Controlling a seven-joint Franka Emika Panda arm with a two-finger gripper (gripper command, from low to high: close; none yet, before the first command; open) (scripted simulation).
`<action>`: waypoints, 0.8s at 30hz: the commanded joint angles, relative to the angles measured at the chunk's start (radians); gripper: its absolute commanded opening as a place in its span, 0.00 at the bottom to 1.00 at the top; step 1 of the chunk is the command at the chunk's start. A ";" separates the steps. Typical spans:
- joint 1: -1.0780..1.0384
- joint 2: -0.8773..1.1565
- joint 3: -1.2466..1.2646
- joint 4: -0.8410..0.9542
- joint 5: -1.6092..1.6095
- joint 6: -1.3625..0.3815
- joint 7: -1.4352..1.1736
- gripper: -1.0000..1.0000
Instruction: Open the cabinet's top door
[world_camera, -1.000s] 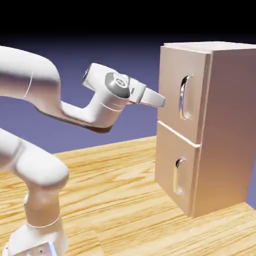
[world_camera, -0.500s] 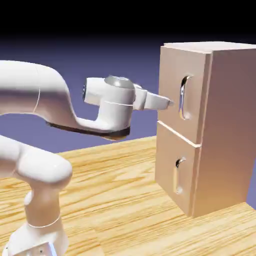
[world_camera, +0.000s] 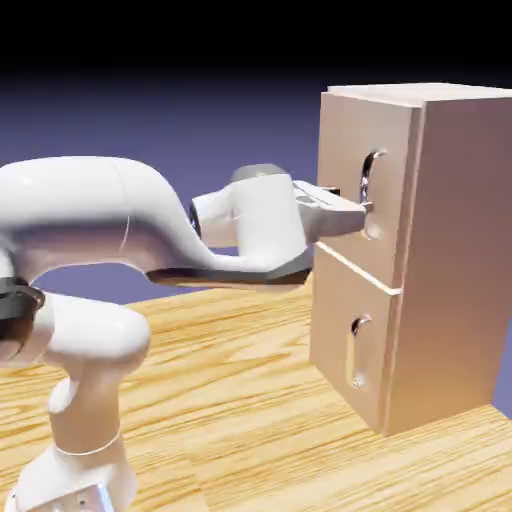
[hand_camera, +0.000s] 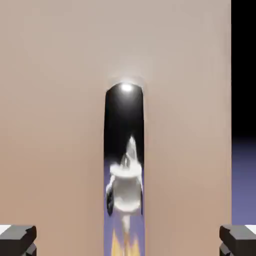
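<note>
The step in hand looks like the approach to the grasp: the pincer (world_camera: 356, 208) is level with the long silver handle (world_camera: 369, 193) of the top door (world_camera: 345, 160), which is shut flush on the upper front of the cabinet (world_camera: 455, 250) at the right end of the counter (world_camera: 250, 420). The pincer is spread as wide as it goes and holds nothing. In the hand view its two dark fingertips (hand_camera: 17, 239) stand far apart at the bottom corners, with the mirror-like handle (hand_camera: 125, 165) centred between them.

Next, I judge, it must ease forward until the fingers straddle the bar, close on it, then pull outward along the door's swing.

Whether the tips already touch the handle cannot be told from the exterior view, where the hand covers the handle's middle. The hinges are hidden.
</note>
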 joint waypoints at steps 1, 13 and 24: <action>0.023 0.013 -0.015 0.017 -0.007 -0.005 0.006 1.00; -0.303 0.056 0.342 -0.182 0.274 -0.192 0.017 0.00; -0.441 -0.007 0.705 -0.337 0.717 -0.480 -0.092 0.00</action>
